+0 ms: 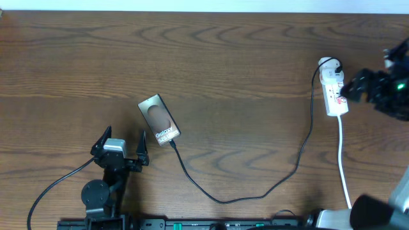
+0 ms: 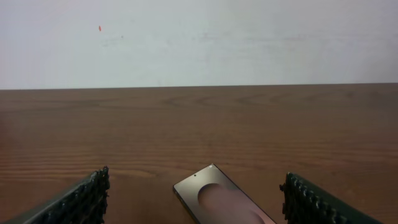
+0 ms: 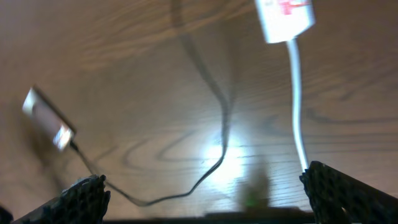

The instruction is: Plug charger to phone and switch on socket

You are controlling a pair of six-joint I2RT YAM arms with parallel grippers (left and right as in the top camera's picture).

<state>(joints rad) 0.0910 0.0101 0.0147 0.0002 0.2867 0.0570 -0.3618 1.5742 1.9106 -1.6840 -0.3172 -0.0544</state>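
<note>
The charger (image 1: 223, 199) looks seated in the phone (image 1: 159, 119). My left gripper (image 1: 124, 137) and right gripper (image 3: 204, 175) gape empty. Next I must switch on the power strip (image 1: 333, 89).

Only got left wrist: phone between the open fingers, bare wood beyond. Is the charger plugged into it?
Observer: Overhead shows the charger cable ending at the near end of the phone. It looks seated, but it's too small to confirm.
Operator: Other end?
Observer: It runs right and up to the far end of the socket, a white power strip on the right side of the table.
Operator: Right arm?
Observer: The right gripper hangs by the socket, jaws wide open, nothing held.
</note>
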